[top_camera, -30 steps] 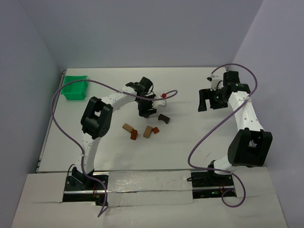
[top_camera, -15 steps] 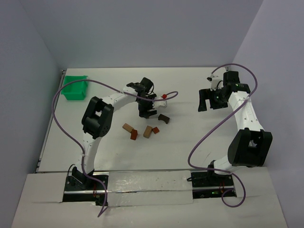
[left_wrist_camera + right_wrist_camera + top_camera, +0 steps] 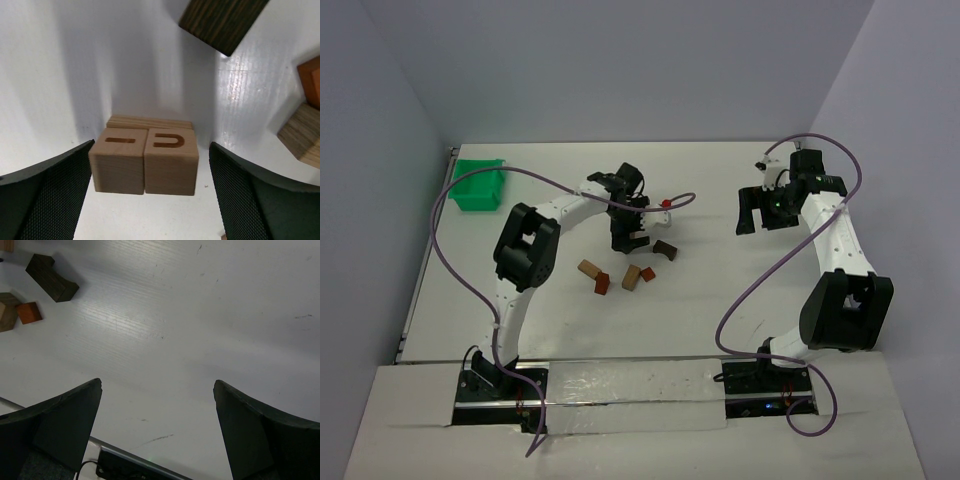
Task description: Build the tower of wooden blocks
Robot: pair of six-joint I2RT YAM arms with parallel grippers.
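Note:
The wood block tower (image 3: 145, 160) shows in the left wrist view as two tan cubes side by side, one engraved with a bar and one with a U, resting on a flat tan block. My left gripper (image 3: 151, 146) is open, its fingers standing on either side of the cubes with a small gap to each. In the top view my left gripper (image 3: 628, 237) hides the tower. A dark brown block (image 3: 665, 249) lies just to its right. My right gripper (image 3: 757, 210) hangs open and empty over bare table at the right.
Loose blocks lie in front of the tower: a tan one (image 3: 588, 268), a reddish-brown one (image 3: 603, 284), another tan one (image 3: 632, 277) and a reddish one (image 3: 647, 271). A green bin (image 3: 478, 185) stands at the far left. Purple cables arc over both arms.
My left gripper's jaws have spread wide and let go of the tan cubes. Both arms have stayed in place.

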